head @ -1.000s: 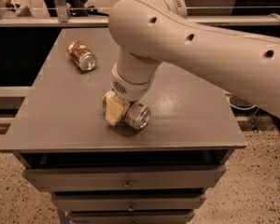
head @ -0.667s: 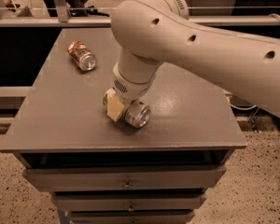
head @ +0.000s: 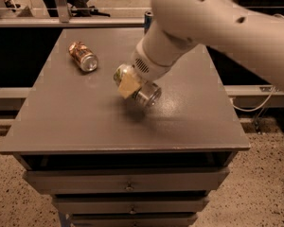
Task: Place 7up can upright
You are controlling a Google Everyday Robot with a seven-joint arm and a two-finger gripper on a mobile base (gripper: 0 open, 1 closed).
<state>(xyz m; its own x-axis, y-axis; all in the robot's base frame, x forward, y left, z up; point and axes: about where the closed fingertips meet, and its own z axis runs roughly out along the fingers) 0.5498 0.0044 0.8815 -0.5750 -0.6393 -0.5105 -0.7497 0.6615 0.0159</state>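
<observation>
The 7up can (head: 149,94) is held sideways in my gripper (head: 132,86), a little above the grey table top (head: 75,122). Its silver end faces the front right and its greenish end (head: 121,72) points back left. The gripper is shut on the can's body; one yellowish finger pad (head: 128,84) lies across the can. The big white arm (head: 213,27) comes in from the upper right. The can's shadow falls on the table just below it.
An orange-brown patterned can (head: 84,56) lies on its side at the table's back left. A blue can (head: 148,19) stands at the far edge, partly hidden behind the arm. Drawers (head: 128,183) sit below the table's front edge. A floor drop surrounds the table.
The gripper has risen with the 7up can, which rested low on the table before and now hangs above it, still sideways. The orange-brown can has not moved.
</observation>
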